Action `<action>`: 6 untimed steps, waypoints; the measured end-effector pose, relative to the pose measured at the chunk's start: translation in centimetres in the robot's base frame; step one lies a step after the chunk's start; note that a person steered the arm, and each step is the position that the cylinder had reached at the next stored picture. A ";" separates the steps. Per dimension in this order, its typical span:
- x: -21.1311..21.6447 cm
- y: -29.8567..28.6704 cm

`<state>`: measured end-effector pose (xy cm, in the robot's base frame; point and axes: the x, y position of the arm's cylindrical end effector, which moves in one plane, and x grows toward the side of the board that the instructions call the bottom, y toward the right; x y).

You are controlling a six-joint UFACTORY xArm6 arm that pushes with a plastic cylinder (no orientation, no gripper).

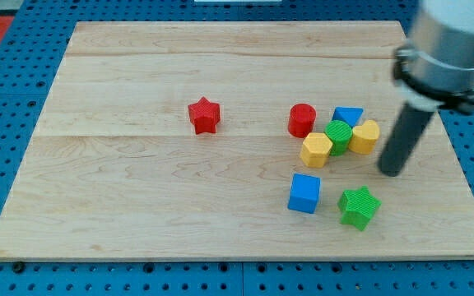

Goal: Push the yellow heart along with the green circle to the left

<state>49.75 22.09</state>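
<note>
The green circle [338, 136] sits right of centre on the wooden board [138, 197]. A yellow block [365, 136], which looks like the heart, touches its right side. Another yellow block [316, 150], six-sided, touches the circle's lower left. My tip [391, 170] is on the board just right of and below the right yellow block, a small gap apart from it. The rod runs up to the arm at the view's top right.
A red cylinder [302, 120] and a blue block [348, 116] lie just above the cluster. A blue cube [304, 193] and a green star [359, 206] lie below it. A red star [204, 115] sits alone left of centre.
</note>
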 end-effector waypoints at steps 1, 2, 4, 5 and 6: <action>-4.1 -1.5; -5.1 -8.9; -7.1 -14.3; -6.7 -12.6; -4.2 -10.3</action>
